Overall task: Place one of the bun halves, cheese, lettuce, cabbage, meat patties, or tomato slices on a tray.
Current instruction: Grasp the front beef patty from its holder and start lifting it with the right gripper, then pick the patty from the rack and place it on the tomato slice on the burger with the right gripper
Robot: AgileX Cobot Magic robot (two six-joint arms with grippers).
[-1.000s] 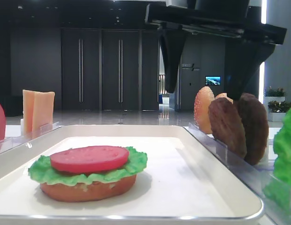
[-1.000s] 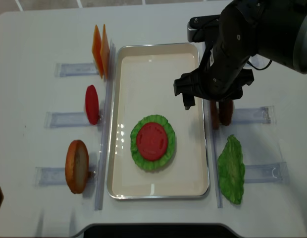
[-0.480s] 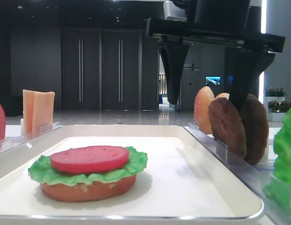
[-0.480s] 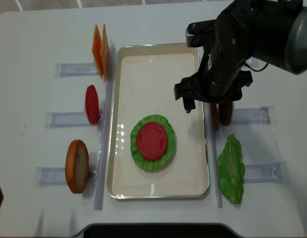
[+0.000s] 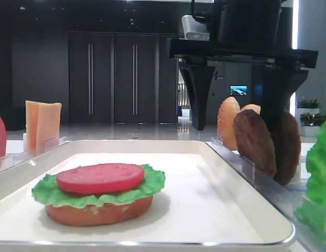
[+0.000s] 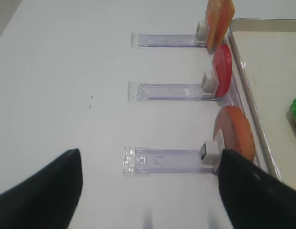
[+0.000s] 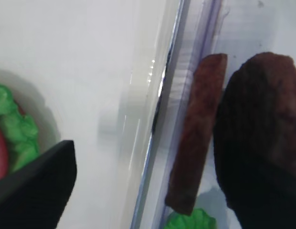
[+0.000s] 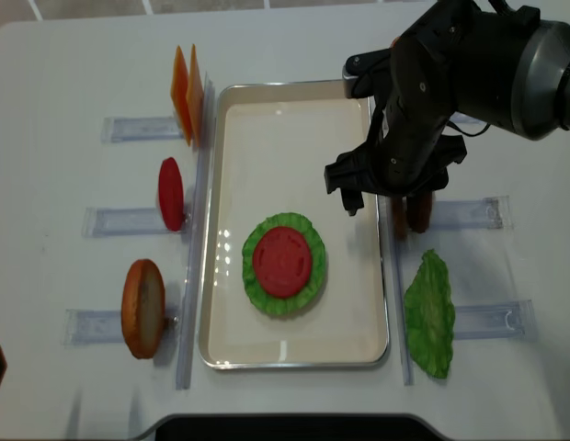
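Note:
Two dark-brown meat patties (image 8: 397,219) stand on edge in a clear rack right of the white tray (image 8: 294,354). My right gripper (image 8: 392,197) hangs open above them. In the right wrist view the nearer patty (image 7: 195,133) lies between the fingers, untouched. The left finger (image 7: 33,191) is over the tray and the right finger (image 7: 267,195) covers part of the farther patty (image 7: 265,90). On the tray a tomato slice (image 8: 283,259) lies on lettuce (image 8: 267,294) over a bun half (image 5: 100,215). My left gripper (image 6: 145,195) is open over bare table.
Left of the tray, clear racks hold cheese slices (image 8: 186,92), a tomato slice (image 8: 171,193) and a bun half (image 8: 142,308). A lettuce leaf (image 8: 430,312) stands in a clear rack right of the tray, in front of the patties. Seeded buns (image 5: 228,123) stand behind the patties.
My right gripper has come down and shifted slightly right, still open, so its fingers now reach to the level of the patties. Nothing else has moved.

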